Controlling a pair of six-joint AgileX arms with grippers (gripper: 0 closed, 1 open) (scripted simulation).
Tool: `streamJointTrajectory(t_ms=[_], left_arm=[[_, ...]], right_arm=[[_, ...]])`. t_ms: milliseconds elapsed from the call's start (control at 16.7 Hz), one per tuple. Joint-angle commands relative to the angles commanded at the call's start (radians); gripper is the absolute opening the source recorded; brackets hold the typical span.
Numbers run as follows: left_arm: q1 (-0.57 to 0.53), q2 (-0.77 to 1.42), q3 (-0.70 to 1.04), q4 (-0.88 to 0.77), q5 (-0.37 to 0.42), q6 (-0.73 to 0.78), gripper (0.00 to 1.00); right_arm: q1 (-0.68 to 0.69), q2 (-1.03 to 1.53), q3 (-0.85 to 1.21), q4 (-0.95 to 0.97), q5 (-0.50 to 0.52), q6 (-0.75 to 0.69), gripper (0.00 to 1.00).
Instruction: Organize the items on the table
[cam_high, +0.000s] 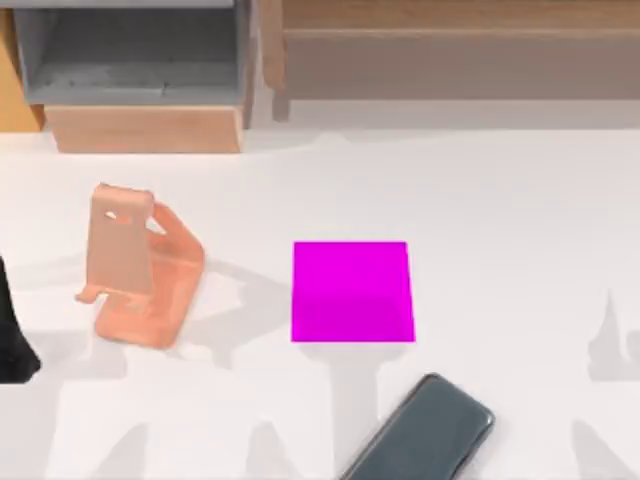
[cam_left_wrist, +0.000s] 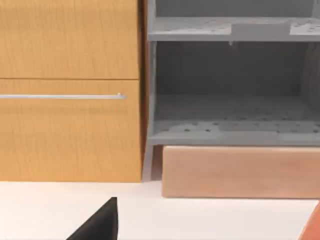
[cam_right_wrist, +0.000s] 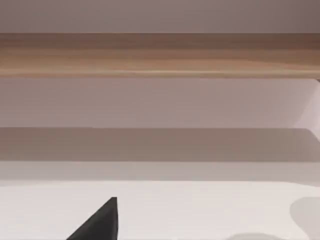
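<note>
White and plain, the table spreads under everything. At its far edge stands the wooden and grey shelf unit, which my left wrist view looks straight into. The magenta pad lies flat near the middle, and the salmon-orange phone stand sits upright to its left. The dark grey-blue smartphone lies tilted at the near edge, just below and right of the pad, apart from it. My left arm sits dark at the left edge. I cannot tell how my fingers stand on either side.
</note>
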Motion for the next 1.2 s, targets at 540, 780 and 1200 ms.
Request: streamJointTrajectory(t_ms=[540, 780, 1200], left_arm=[[0.043, 0.279, 0.237, -0.169, 0.007, 0.234, 1.0], [0.091, 0.6, 0.494, -0.372, 0.009, 0.483, 1.0], [0.188, 1.259, 0.986, -0.768, 0.008, 0.959, 1.0]], right_arm=[[0.0, 0.0, 0.0, 0.0, 0.0, 0.0, 1.0], [0.0, 0.0, 0.0, 0.0, 0.0, 0.0, 1.0], [0.0, 0.0, 0.0, 0.0, 0.0, 0.0, 1.0]])
